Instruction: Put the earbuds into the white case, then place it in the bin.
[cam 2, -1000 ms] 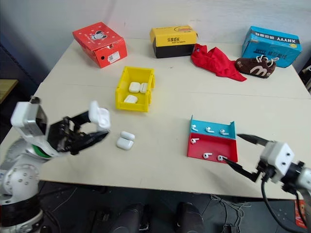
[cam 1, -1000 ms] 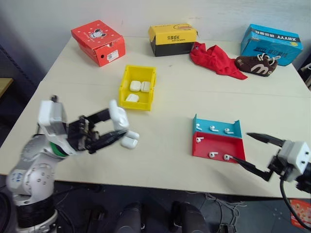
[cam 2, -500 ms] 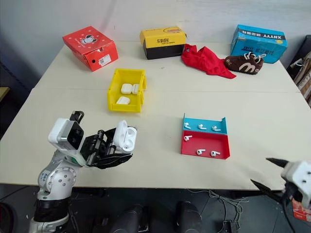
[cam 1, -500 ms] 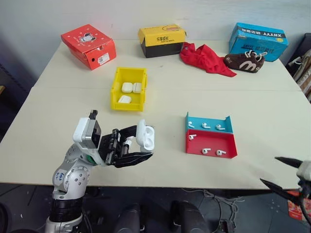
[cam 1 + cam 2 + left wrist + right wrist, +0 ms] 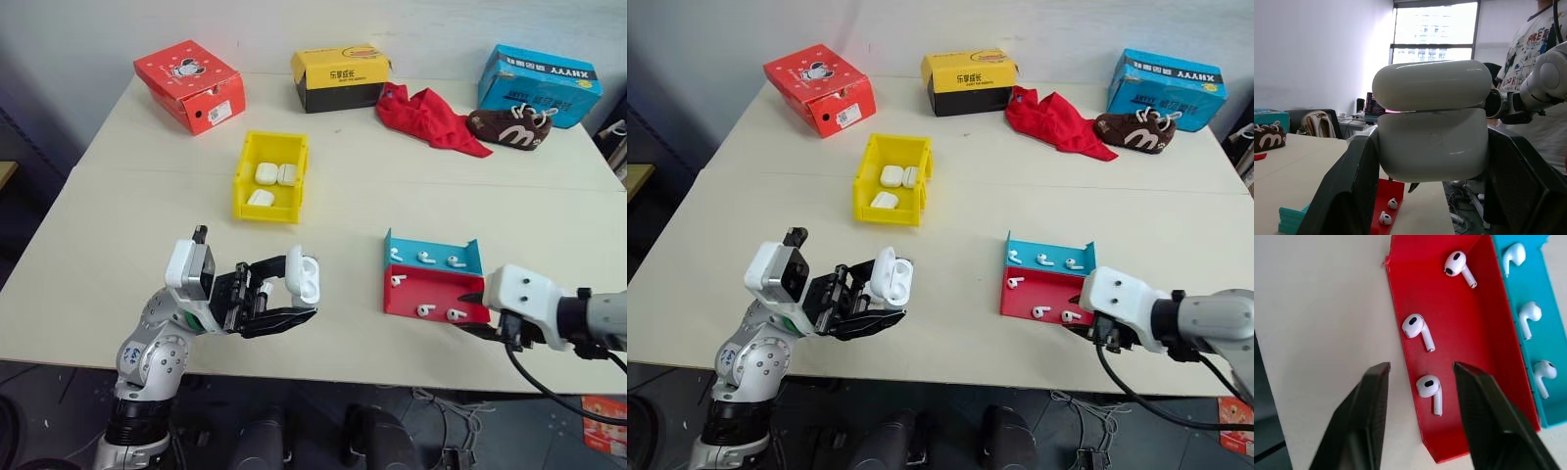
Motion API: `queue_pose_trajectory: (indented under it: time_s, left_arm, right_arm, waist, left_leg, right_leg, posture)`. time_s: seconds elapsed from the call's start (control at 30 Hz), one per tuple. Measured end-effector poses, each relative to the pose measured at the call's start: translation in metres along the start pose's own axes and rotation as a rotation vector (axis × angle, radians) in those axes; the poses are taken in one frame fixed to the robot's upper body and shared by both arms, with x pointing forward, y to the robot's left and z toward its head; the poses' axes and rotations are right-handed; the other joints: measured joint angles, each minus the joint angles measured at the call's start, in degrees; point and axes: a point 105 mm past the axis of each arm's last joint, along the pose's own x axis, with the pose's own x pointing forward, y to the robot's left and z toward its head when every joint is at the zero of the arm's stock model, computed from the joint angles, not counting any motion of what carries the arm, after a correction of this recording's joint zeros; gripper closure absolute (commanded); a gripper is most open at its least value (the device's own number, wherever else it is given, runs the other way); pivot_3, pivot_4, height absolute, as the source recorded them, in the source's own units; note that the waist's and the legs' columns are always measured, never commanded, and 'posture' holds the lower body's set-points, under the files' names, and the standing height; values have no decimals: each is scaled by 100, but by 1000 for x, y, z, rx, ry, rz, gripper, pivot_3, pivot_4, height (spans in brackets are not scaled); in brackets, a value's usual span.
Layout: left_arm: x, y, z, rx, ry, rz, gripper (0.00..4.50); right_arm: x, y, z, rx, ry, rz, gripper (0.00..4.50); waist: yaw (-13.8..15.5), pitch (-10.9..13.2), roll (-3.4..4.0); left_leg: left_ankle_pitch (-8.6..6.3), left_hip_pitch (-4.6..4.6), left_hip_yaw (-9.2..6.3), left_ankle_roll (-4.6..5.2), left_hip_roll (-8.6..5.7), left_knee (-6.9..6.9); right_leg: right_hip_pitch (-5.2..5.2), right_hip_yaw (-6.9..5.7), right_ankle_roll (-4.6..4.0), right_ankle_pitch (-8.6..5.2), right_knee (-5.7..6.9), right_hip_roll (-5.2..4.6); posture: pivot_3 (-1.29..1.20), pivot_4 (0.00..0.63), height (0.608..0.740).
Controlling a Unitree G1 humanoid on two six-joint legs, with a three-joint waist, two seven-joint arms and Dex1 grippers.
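Pale cream table (image 5: 147, 196) against a plain white wall, with boxes along its far edge: a red box (image 5: 191, 85) at the far left, a yellow-and-black box (image 5: 340, 77) in the middle and a blue box (image 5: 539, 85) at the far right. Between the last two lie a crumpled red cloth (image 5: 428, 115) and a brown shoe (image 5: 511, 125), the shoe touching the front of the blue box. In the left wrist view a person in a printed white shirt (image 5: 1528, 44) stands beyond the table.

Toward the middle left of the table sits the bin (image 5: 245, 176), yellow and open-topped, with three white cases lying inside it. On the right, near the front edge, is a shallow tray (image 5: 431, 294) with a blue half behind and a red half in front; the earbuds (image 5: 1421, 330) lie scattered in it, three in each half.

Left gripper (image 5: 289, 299) is held above the table's front edge, its two black fingers clamped on the white case (image 5: 303, 278) from both sides. The lid of that case stands wide open, the inside showing.

Right gripper (image 5: 1422, 391) hangs just over the front of the red half, its jaws apart and straddling one earbud (image 5: 1430, 389) without touching it
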Motion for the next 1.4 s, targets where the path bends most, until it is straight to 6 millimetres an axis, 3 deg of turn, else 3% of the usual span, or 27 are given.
queue_pose_trajectory:
  time_s: [0.23, 0.5, 1.03, 1.4]
  left_arm:
    - [-8, -4, -6, -27, 31, 29, 1708]
    - [-8, -4, -3, -26, 17, 49, 1708]
    - [-13, -9, -6, -32, 40, 56, 1708]
    - [-13, -11, -8, -34, 43, 52, 1708]
  right_arm:
    - [17, -6, -16, 3, 97, 8, 2319]
    - [27, -9, -20, -10, 114, 5, 2319]
    - [27, -7, -15, -6, 120, 63, 2319]
    - [26, -12, -25, 11, 154, 55, 2319]
  waist:
    - [-9, 0, 0]
    - [-12, 0, 0]
    - [-14, 0, 0]
    - [-16, 0, 1]
  left_leg:
    - [6, -13, -9, 0, 0, 10]
    - [11, -13, -14, -4, 1, 11]
    - [12, -13, -15, -4, 0, 12]
    - [13, -13, -15, -4, 0, 14]
  right_leg:
    - [-2, -14, 1, 0, 0, 0]
    - [-1, -16, 1, 0, 5, 0]
    - [-1, -18, 1, 0, 8, -1]
    - [-1, -18, 1, 1, 11, -1]
  posture:
    - [0, 150, 740]
    - [0, 150, 740]
    - [0, 150, 740]
    - [0, 150, 740]
